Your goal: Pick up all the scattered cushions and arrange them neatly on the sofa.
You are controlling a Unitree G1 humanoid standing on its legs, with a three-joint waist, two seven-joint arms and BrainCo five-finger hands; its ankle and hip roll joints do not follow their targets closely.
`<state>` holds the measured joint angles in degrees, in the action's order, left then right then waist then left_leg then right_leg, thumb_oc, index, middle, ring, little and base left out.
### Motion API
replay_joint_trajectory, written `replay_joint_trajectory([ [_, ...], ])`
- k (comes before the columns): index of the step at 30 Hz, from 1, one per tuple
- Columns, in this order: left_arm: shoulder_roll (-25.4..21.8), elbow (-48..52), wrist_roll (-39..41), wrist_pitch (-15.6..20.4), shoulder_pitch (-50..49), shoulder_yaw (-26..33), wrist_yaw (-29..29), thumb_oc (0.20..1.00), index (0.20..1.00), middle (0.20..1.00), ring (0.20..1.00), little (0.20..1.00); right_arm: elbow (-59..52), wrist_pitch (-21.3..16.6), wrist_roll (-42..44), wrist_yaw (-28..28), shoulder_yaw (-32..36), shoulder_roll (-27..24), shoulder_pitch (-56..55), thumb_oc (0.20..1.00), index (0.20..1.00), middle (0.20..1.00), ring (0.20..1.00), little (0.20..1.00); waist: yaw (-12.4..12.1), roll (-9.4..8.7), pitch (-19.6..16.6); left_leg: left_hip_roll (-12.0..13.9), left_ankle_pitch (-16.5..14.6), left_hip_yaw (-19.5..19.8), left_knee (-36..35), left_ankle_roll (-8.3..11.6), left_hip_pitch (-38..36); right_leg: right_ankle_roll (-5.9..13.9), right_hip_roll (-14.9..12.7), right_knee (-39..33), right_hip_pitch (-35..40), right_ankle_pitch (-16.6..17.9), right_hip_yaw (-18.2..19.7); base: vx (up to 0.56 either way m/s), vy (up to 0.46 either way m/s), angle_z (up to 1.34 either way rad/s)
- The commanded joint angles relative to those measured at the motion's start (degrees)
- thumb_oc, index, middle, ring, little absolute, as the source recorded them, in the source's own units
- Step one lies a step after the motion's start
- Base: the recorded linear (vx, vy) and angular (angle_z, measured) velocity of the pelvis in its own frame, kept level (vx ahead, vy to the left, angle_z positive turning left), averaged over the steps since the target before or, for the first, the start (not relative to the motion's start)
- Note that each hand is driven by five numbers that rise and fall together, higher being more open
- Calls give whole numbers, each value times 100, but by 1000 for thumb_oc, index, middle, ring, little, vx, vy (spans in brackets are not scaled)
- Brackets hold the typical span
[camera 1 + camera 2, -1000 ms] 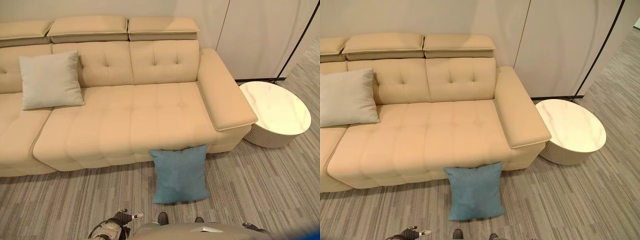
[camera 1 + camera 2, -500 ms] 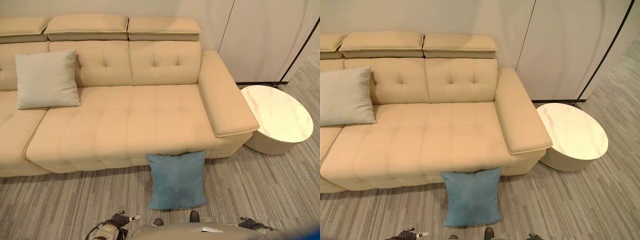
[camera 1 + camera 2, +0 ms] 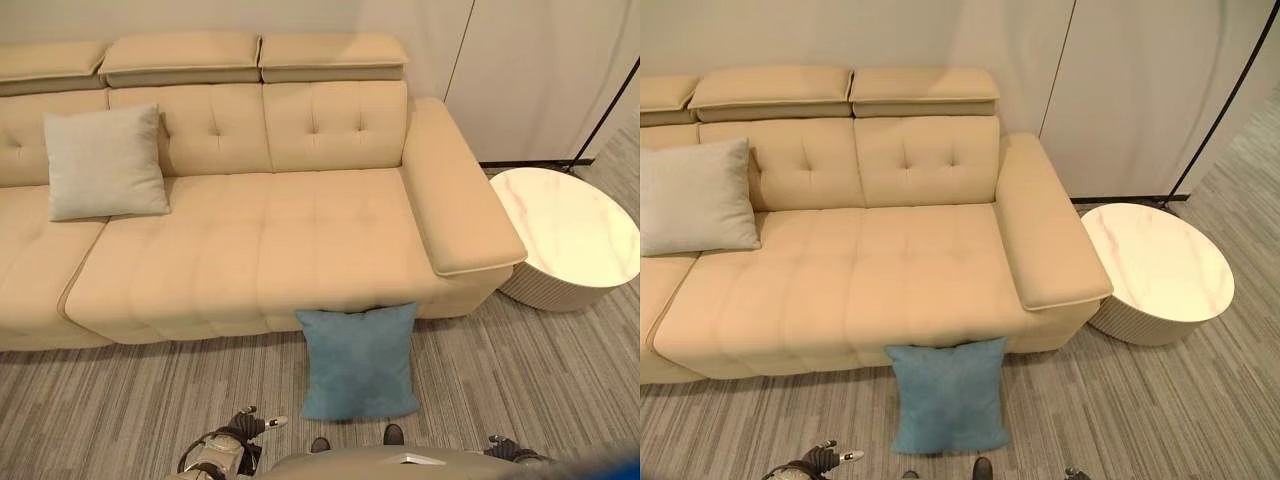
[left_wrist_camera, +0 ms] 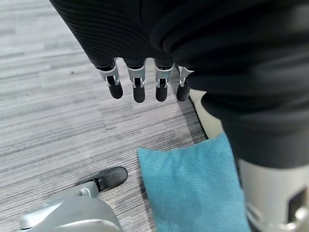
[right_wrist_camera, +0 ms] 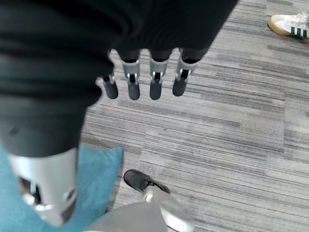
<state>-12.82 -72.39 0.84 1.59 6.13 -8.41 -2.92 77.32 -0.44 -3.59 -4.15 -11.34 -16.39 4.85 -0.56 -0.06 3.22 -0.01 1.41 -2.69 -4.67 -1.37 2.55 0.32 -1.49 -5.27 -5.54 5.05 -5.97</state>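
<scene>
The sofa point(image 3: 270, 240) seat is wide and bare from the grey cushion point(image 3: 103, 163) at its left to the fat armrest point(image 3: 460, 210) at its right. The blue cushion point(image 3: 358, 360) leans on the sofa front, with bare floor point(image 3: 130, 400) on both sides. A round white table point(image 3: 575, 235) stands just beside the armrest. A shoe point(image 5: 289, 24) sits on the floor.

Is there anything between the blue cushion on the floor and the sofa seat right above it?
Nothing visible. The blue cushion leans against the sofa front, and the seat stretch above it is bare; the grey cushion sits far toward the other end.
</scene>
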Motion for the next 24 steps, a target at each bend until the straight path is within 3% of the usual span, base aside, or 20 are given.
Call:
replay_joint_trajectory([
  [1,-50,142,215,163,424,147,-169,1000,1000,1000,1000,1000,-94,-111,210,-225,-136,-164,434,1000,1000,1000,1000,1000,14,-189,289,-237,-203,463,-33,154,202,193,16,369,-60,24,292,-237,-2,11],
  [3,-71,214,260,181,488,148,-198,1000,1000,1000,1000,1000,-176,-131,249,-262,-144,-187,516,1000,1000,1000,1000,1000,19,-188,376,-234,-139,442,-33,155,355,186,21,446,-226,38,288,-218,1,3],
  [6,-128,738,572,292,808,352,-296,1000,1000,1000,1000,1000,-785,-238,505,-526,15,-359,876,1000,1000,1000,1000,1000,36,-196,940,-231,25,369,543,198,1485,140,-115,971,-1255,97,241,-355,-3,2],
  [14,-222,1882,1019,448,1280,736,-494,1000,1000,1000,1000,1000,-2009,-385,721,-1017,375,-648,1548,1000,1000,1000,1000,1000,170,-138,1734,-200,69,324,1307,217,2951,106,-258,1506,-2571,209,163,-195,-4,5],
  [15,-260,2009,1086,491,1487,732,-560,1000,1000,1000,1000,1000,-2144,-438,750,-1145,373,-673,1768,1000,1000,1000,1000,1000,207,-110,1857,-161,-93,343,1418,236,3179,139,-259,1655,-2798,97,187,-86,-5,5],
  [21,-420,2422,1173,504,2147,750,-730,1000,1000,1000,1000,1000,-2563,-518,851,-1424,417,-771,2425,1000,1000,1000,1000,1000,320,-78,2177,-191,-135,446,1718,230,3960,125,-272,1905,-3497,92,209,-68,0,2],
  [24,-610,2501,1230,503,2871,688,-860,1000,1000,1000,1000,1000,-2845,-568,879,-1634,342,-967,3164,1000,1000,1000,1000,1000,411,-36,2540,-208,-244,535,2155,200,4692,131,-305,2283,-4176,95,242,-62,5,0],
])
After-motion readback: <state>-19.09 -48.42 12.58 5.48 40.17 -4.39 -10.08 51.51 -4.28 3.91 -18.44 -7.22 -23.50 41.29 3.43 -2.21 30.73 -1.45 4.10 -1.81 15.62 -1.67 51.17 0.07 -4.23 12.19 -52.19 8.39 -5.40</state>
